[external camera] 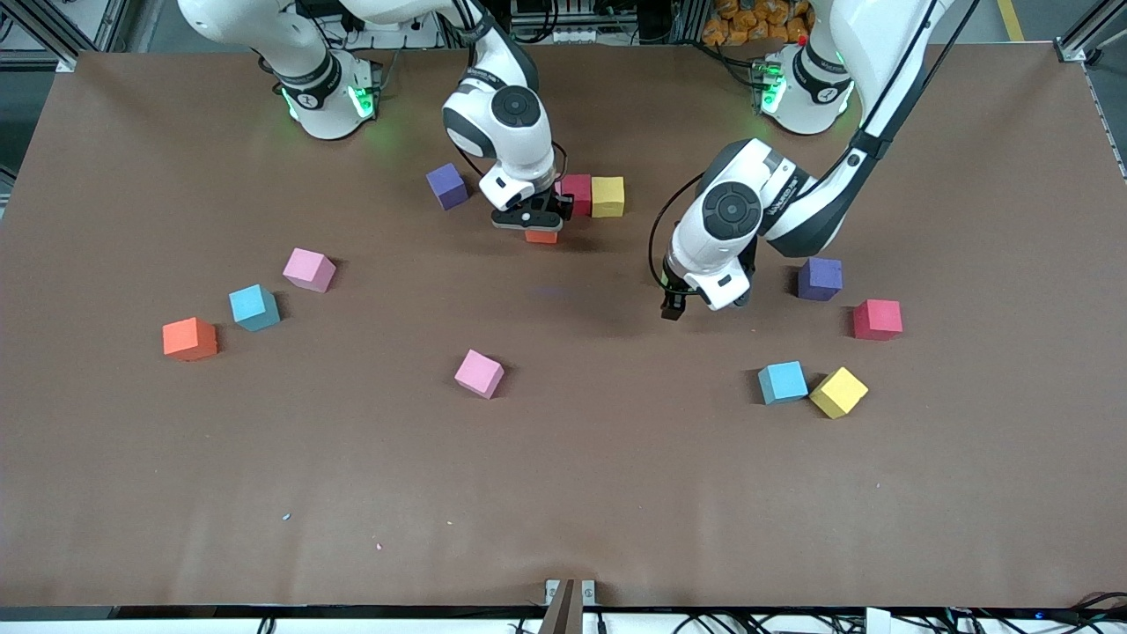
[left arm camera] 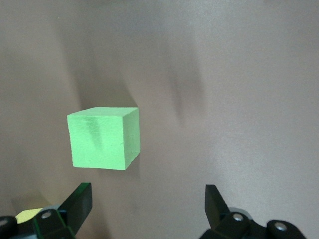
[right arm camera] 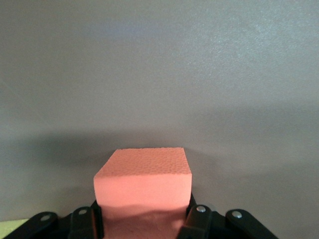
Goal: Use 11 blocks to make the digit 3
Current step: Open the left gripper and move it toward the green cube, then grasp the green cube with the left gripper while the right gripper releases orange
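My right gripper (external camera: 534, 220) is opening around an orange block (external camera: 541, 235), which fills the space between its fingers (right arm camera: 195, 219) as a salmon-orange cube (right arm camera: 143, 181). It is low over the table beside a red block (external camera: 578, 192) and a yellow block (external camera: 607, 195). A purple block (external camera: 447, 186) lies close by. My left gripper (left arm camera: 148, 201) is open over bare table, with a green block (left arm camera: 103, 138) just ahead of its fingertips, apart from them. In the front view the left gripper (external camera: 696, 302) hangs near another purple block (external camera: 820, 278), and the green block is hidden.
Loose blocks lie around: red (external camera: 878, 319), blue (external camera: 783, 382) and yellow (external camera: 838, 392) toward the left arm's end; pink (external camera: 480, 373) near the middle; pink (external camera: 309, 269), blue (external camera: 254, 307) and orange (external camera: 189, 339) toward the right arm's end.
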